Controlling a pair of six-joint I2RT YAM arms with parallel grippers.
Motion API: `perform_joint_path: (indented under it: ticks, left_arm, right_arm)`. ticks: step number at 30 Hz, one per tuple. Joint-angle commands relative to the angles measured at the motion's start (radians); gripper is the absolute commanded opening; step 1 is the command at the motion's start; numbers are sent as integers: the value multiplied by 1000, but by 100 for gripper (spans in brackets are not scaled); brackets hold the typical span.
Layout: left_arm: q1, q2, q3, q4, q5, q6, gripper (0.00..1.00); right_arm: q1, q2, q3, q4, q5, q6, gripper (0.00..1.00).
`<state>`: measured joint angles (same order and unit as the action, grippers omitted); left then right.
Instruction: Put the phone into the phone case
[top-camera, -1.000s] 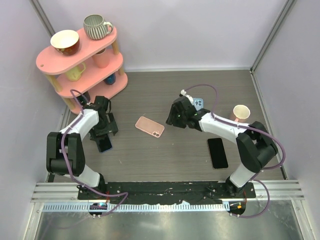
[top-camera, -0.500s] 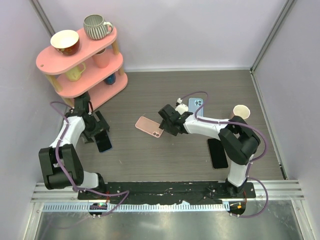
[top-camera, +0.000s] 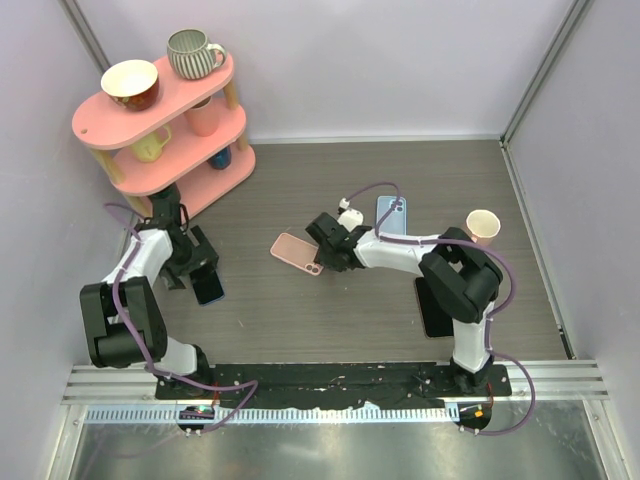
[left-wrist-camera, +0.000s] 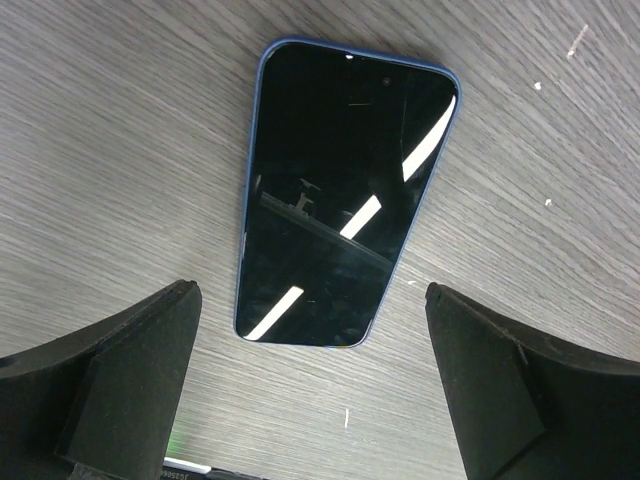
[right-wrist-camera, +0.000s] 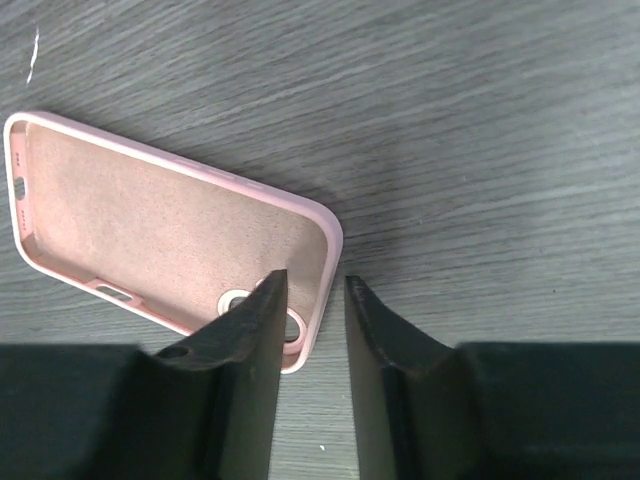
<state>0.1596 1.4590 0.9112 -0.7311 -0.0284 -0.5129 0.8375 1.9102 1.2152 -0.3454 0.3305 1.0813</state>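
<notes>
The pink phone case (top-camera: 299, 253) lies open side up in the middle of the table; it also shows in the right wrist view (right-wrist-camera: 150, 225). My right gripper (top-camera: 323, 249) is at its camera-hole end, its jaws a narrow gap apart, astride the end wall (right-wrist-camera: 313, 280), one finger inside the case and one outside. A blue-edged phone (top-camera: 208, 287), screen up, lies at the left. My left gripper (top-camera: 197, 262) hovers over it, wide open and empty (left-wrist-camera: 310, 292), with the phone (left-wrist-camera: 345, 190) just ahead of the fingers.
A light blue phone (top-camera: 391, 213) lies back up behind the right arm. A black phone (top-camera: 435, 305) lies at the right front. A paper cup (top-camera: 483, 224) stands at the right. A pink shelf (top-camera: 160, 125) with mugs stands at the back left.
My right gripper has moved left, from near the light blue phone to the end of the pink case. My left arm has shifted slightly back and left beside the blue-edged phone.
</notes>
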Motion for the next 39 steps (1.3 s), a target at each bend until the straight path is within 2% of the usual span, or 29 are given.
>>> perform_joint_path:
  ticks: [1,5,8,9,12,13,15,19,24,33,36,37,39]
  left_arm:
    - [3,-44,14,18,-45,-21,100]
    - [3,-48,8,24,-12,-18,100]
    - [3,-34,8,25,2,-12,100]
    - [3,-29,9,30,13,-4,100]
    - [3,3,18,33,83,30,100]
    - [4,9,18,35,105,43,100]
    - [3,38,21,30,139,65,100]
    - [3,44,19,36,137,73,100]
    - [3,67,21,36,127,91,100]
    - [4,139,71,22,1,117,100]
    - [3,146,66,42,22,117,100]
    - [4,147,64,47,25,117,98]
    - [4,153,63,56,51,126,97]
  right_arm:
    - [6,39,50,-12,19,-180,30]
    - [5,29,64,-32,56,-403,16]
    - [-3,7,60,-15,76,-602,12]
    - [-5,-16,38,5,65,-717,11]
    - [-6,-91,-32,86,55,-901,8]
    - [-12,-111,-51,126,26,-1013,8]
    - [-15,-160,-84,151,-19,-1107,8]
    - [-23,-213,-120,166,-275,-1306,9]
    - [-21,-266,-216,315,-407,-1394,9]
    - [-20,-198,-152,226,-495,-1486,11]
    - [-17,-198,-155,238,-521,-1483,18]
    - [-15,-198,-157,243,-527,-1482,28]
    - [-14,-217,-166,262,-527,-1474,36]
